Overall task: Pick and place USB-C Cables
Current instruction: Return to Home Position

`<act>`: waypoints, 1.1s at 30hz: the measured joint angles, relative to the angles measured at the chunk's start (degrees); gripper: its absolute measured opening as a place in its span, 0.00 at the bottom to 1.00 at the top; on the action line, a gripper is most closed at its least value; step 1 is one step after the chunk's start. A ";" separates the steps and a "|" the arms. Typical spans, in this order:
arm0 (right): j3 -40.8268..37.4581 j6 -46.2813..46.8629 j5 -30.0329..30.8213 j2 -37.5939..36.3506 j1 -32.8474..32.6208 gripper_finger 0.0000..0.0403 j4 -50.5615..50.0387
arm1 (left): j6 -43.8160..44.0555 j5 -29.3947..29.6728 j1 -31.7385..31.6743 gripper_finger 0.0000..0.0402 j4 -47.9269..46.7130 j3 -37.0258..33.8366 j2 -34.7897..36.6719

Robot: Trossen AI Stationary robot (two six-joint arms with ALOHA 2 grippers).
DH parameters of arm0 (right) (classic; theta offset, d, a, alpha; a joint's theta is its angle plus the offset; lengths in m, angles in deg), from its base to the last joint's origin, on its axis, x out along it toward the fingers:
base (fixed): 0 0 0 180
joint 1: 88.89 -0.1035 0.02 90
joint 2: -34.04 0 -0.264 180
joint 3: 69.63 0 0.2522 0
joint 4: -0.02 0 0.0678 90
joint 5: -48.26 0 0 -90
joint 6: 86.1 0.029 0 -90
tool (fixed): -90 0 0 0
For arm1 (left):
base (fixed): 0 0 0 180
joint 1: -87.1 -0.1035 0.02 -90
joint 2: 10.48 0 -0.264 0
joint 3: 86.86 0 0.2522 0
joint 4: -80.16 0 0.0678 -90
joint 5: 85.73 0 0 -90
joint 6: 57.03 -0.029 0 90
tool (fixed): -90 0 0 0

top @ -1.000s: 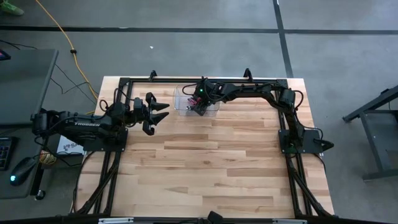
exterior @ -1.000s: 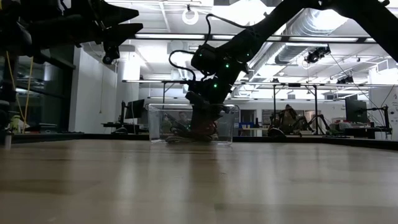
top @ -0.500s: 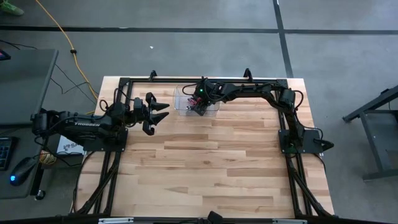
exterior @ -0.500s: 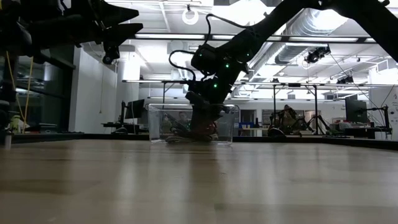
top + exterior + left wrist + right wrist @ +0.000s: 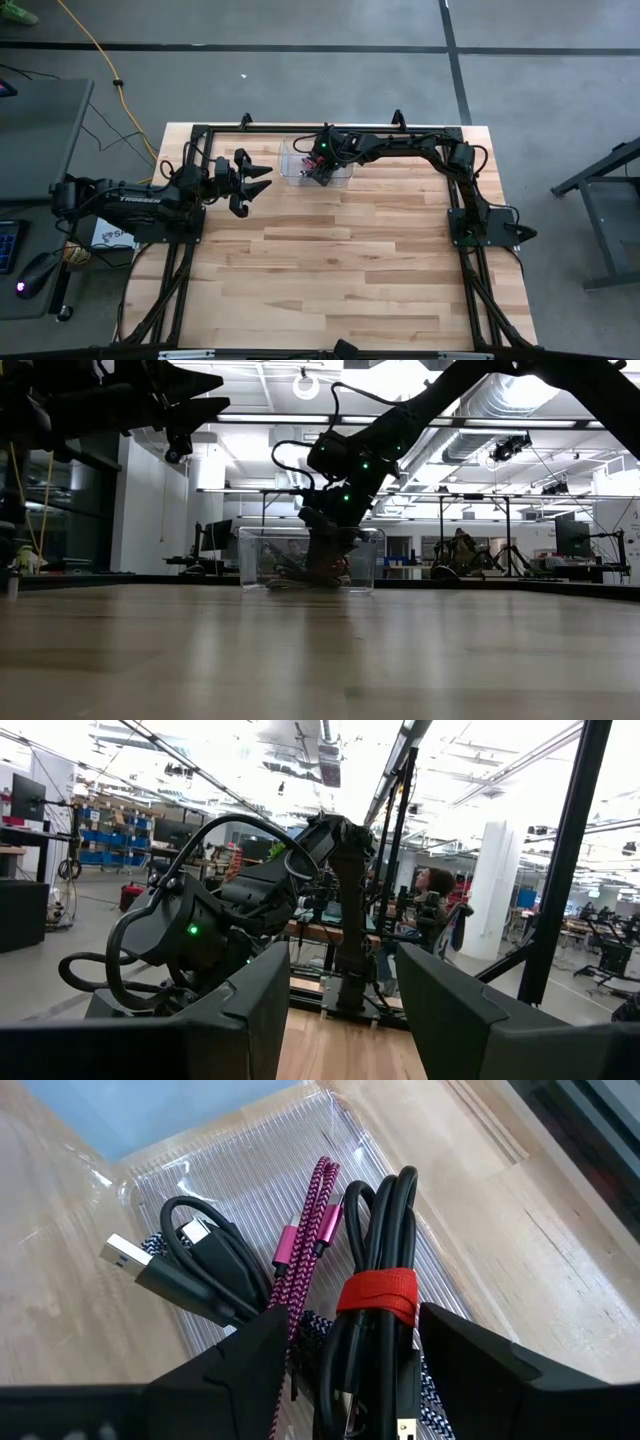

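A clear plastic container (image 5: pixel 296 158) stands by the table's far edge, also in the low view (image 5: pixel 262 558). It holds a black cable bundle with a red strap (image 5: pixel 378 1295), a pink-magenta braided cable (image 5: pixel 310 1220), a black cable with a flat silver plug (image 5: pixel 190 1270) and a silver-grey braided cable (image 5: pixel 316 1324) underneath. My right gripper (image 5: pixel 355 1380) reaches down into the container (image 5: pixel 322 175), open, one finger on either side of the red-strapped bundle. My left gripper (image 5: pixel 262 184) hovers open, raised above the table left of the container; its fingers show apart (image 5: pixel 345 1020). My right gripper comes from above, slanting down into the container. Its fingers (image 5: pixel 250 1365) stand on either side of the red-strapped bundle's lower part (image 5: pixel 370 1350), which lies on the other cables. I cannot tell whether the fingers touch it.
The wooden table (image 5: pixel 350 270) stretches bare toward its near edge. Black arm frames run along its left, right and far sides. A yellow cord (image 5: pixel 100 60) lies on the floor beyond the table. A person sits far off in the room (image 5: pixel 432 890).
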 joint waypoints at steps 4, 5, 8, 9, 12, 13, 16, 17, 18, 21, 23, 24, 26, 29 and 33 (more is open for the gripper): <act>0.00 -0.02 -0.02 0.00 0.00 0.54 0.16 | -0.02 0.00 0.02 0.41 0.00 0.01 0.00; 0.00 -0.02 0.00 0.00 0.00 0.54 0.42 | -0.03 0.00 0.01 0.41 0.00 0.01 0.01; -0.02 -0.19 -0.04 0.00 0.00 0.54 1.34 | 0.04 0.00 0.00 0.41 0.00 0.00 0.00; -0.02 -0.26 -0.09 0.00 0.00 0.54 1.81 | 0.04 0.00 0.02 0.41 0.00 0.01 0.02; -0.06 -0.83 -1.45 0.08 0.00 0.54 2.78 | 0.06 0.00 0.00 0.41 0.00 0.02 0.00; -0.07 -0.88 -1.98 0.10 0.00 0.54 2.97 | 0.04 0.00 0.00 0.41 -0.02 0.01 0.00; -0.09 -0.97 -2.73 0.04 0.00 0.54 3.04 | 0.06 0.00 0.00 0.41 0.00 0.02 0.02; -0.09 -1.40 -2.73 0.00 0.00 0.54 3.04 | 0.05 0.00 0.02 0.41 0.00 0.02 0.02; -0.12 -1.59 -2.80 -0.15 0.00 0.54 3.01 | 0.06 0.00 0.02 0.41 0.00 0.00 0.00; -0.20 -1.69 -2.52 -1.18 0.00 0.54 2.56 | 0.06 0.00 0.00 0.41 0.00 0.00 0.02; -0.20 -1.73 -2.42 -2.23 0.01 0.54 2.34 | 0.06 0.00 0.02 0.41 -0.01 0.00 0.00; -0.20 -1.70 -2.42 -2.93 0.02 0.54 2.24 | 0.06 -0.02 0.02 0.41 -0.01 0.01 0.01; -0.20 -1.73 -2.51 -4.14 -0.03 0.54 2.21 | 0.06 -0.01 0.02 0.41 -0.01 0.00 0.00; -0.20 -1.60 -2.71 -6.10 -0.07 0.54 2.16 | 0.06 -0.02 0.02 0.41 -0.02 0.01 0.01; -0.10 -1.15 -2.49 -7.52 -0.12 0.54 2.14 | 0.06 -0.02 0.02 0.41 -0.01 0.02 0.00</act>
